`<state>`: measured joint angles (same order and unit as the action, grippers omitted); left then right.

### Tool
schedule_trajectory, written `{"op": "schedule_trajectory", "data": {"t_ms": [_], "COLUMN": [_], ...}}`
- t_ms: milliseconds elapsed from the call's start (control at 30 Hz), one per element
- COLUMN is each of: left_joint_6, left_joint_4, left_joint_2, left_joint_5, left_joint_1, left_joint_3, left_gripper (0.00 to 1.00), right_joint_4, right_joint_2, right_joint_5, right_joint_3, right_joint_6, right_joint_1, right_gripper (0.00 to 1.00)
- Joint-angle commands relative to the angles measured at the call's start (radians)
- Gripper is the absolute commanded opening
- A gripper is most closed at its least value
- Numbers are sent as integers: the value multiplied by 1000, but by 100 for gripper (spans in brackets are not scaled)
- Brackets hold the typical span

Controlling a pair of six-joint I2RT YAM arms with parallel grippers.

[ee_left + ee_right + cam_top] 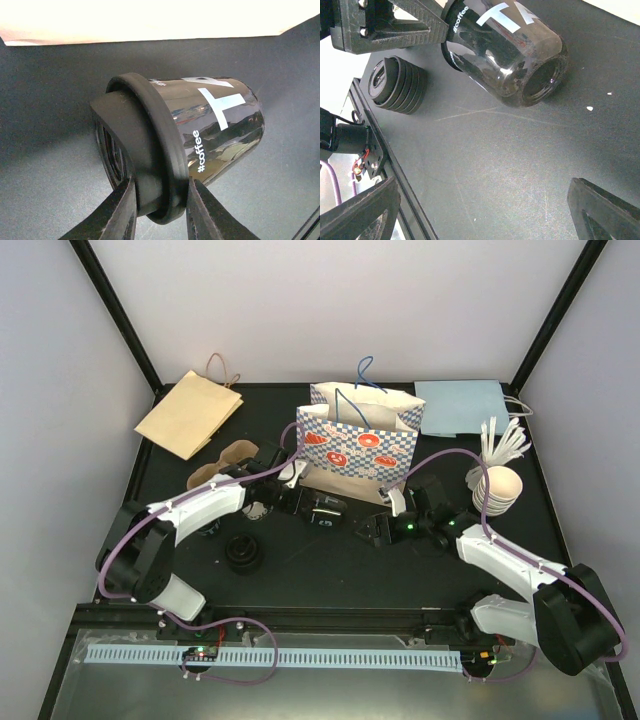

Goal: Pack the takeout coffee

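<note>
The left hand (157, 212) is clenched on the black domed plastic lid (145, 150) of a glossy black takeout coffee cup (220, 130). Its two fingers (117, 215) sit against opposite sides of the lid's thick rim. The cup lies on its side on the matte black counter (330, 580), with the white "#coffee" lettering on its upper flank. The lid faces the left wrist and the base points away.

From above, the cup (323, 508) lies near the middle of the counter, just in front of the foot of a standing paper bag (360, 445). The bag is checked blue and white with red prints and blue cord handles, and its mouth is open.

The right hand (485, 192) is released, its jaws spread wide with nothing between them. It stands over bare counter near the cup's base, clear of it.

A ribbed stack of spare black lids (397, 85) lies on the near side of the cup, apart from it.

Further out:
- A brown cardboard cup carrier (228, 462) lies by the left arm.
- A flat brown paper bag (190, 412) is in the far left corner.
- A flat pale blue bag (462, 405) is at the far right.
- A stack of white paper cups (497, 488) stands on the right, below a bunch of white plastic utensils (503, 440).
</note>
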<state>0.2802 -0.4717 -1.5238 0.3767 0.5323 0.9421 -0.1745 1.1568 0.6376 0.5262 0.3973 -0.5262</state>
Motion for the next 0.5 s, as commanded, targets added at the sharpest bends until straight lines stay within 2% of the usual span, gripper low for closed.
{"op": "schedule_trajectory", "data": {"t_ms": [0,100,200,333,467], "left_joint_6": [-10,-20,-36,-41,4], "left_joint_4": [-23,-70,-162,-342,-542], "left_joint_2": [44,59,72,50,-44], "left_joint_5": [31,-26,-176,-486,-815], "left_joint_1": [10,30,89,237,386], "left_joint_3": [51,77,134,249,384], "left_gripper": [25,22,22,22,21], "right_joint_4": [-1,-1,2,-5,-20], "right_joint_2": [-8,-10,-16,-39,-88], "right_joint_5": [1,-4,-17,-56,-158], "right_joint_3": [15,14,11,9,1], "right_joint_6": [-18,-16,-12,-6,10], "right_joint_1": [-5,-5,-5,-4,-5], "right_gripper": [94,94,94,94,94]}}
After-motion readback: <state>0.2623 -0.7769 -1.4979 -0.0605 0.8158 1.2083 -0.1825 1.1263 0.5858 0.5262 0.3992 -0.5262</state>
